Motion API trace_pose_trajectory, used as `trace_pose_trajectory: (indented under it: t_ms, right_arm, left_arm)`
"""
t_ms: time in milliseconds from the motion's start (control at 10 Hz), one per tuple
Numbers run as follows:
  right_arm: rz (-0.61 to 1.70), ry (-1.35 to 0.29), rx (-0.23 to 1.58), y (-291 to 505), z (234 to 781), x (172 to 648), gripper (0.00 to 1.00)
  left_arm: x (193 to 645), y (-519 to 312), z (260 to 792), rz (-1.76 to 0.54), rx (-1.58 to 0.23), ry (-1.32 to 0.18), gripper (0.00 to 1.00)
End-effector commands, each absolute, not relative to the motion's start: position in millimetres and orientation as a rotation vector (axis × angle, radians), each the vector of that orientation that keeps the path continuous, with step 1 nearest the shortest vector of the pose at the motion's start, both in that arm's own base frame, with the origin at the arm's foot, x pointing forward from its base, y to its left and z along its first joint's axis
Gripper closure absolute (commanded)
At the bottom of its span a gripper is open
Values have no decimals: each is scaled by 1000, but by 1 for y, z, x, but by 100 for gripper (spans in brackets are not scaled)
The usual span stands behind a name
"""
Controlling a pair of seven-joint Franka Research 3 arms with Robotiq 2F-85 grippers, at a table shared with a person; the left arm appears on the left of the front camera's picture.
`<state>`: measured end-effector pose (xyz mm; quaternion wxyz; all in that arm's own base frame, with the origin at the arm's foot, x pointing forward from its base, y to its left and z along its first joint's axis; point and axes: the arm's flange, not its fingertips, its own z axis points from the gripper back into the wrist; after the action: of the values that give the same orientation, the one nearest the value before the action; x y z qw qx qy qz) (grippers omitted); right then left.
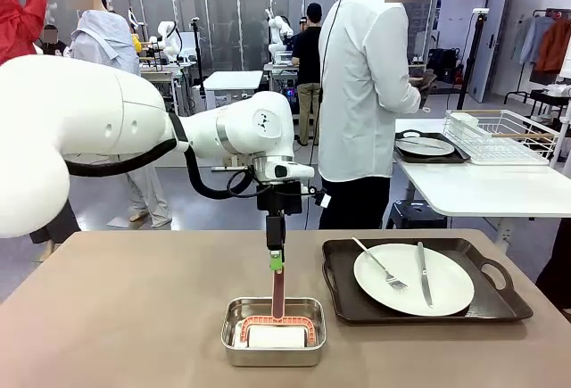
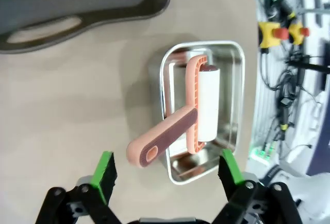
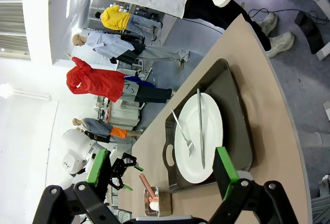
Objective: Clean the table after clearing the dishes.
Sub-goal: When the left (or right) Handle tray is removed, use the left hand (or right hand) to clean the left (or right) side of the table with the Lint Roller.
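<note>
Smooth beige-brown table; toward its right edge a dark tray carries a white plate with fork and knife. Left gripper, fingers spread, hangs over a pink roller in a steel pan by the robot-side edge. Right gripper has its fingers spread too

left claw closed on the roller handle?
No: the left claw is open, with clear gaps between both green pads and the pink roller handle.
</note>
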<state>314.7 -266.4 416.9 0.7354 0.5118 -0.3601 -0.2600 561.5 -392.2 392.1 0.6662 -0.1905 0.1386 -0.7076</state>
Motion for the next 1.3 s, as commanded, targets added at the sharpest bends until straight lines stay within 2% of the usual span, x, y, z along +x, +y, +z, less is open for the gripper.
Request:
trace_pose_trajectory:
  t_ms: [0,700,800,1000,1100,1200]
  right_arm:
    - [-563,-797,1131,-266,417,311,0]
    - [-563,-797,1131,-266,417,311,0]
    - [-563,-797,1131,-266,417,311,0]
    - [-563,-797,1131,-266,417,311,0]
    - [-563,-797,1131,-266,417,311,0]
    - [-563,-797,1131,-266,417,311,0]
  left_arm:
    - [562,-397,390,-1570,-483,342,0]
    - [549,-400,353,-1543,-535,433,0]
    - [548,-403,352,-1545,-519,443,20]
    - [548,-404,353,-1549,-511,443,80]
    - [548,-403,355,-1547,-506,444,100]
    - [549,-403,355,-1543,-497,453,100]
